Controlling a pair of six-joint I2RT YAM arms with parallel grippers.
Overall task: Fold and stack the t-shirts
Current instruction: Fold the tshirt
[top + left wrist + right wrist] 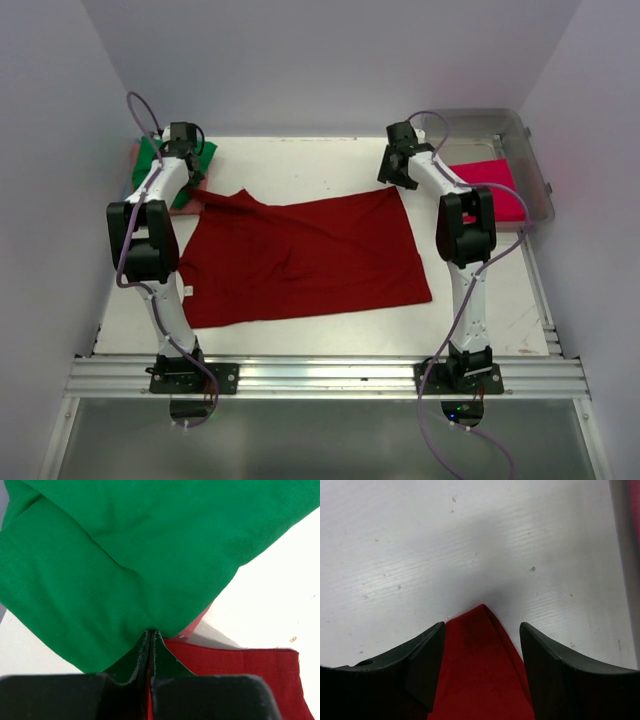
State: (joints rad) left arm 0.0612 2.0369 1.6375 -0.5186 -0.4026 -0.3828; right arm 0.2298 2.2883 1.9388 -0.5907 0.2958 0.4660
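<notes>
White walls close in a pale table (300,160), and the dark red t-shirt (300,260) lies spread flat across its middle, apart from the others. The left gripper (151,632) is pressed together at the shirt's far left corner, seemingly pinching a sliver of red cloth, right at the edge of the folded green t-shirt (125,555) with a salmon pink t-shirt (197,622) peeking from under it. The right gripper (482,625) stands spread, the far right corner lying between its jaws. I judge the step to be taking both far corners for a fold. The right jaws should close low and deep on the corner. Both arms should then rise together, keeping the edge taut, and the left should not snag the green t-shirt.
</notes>
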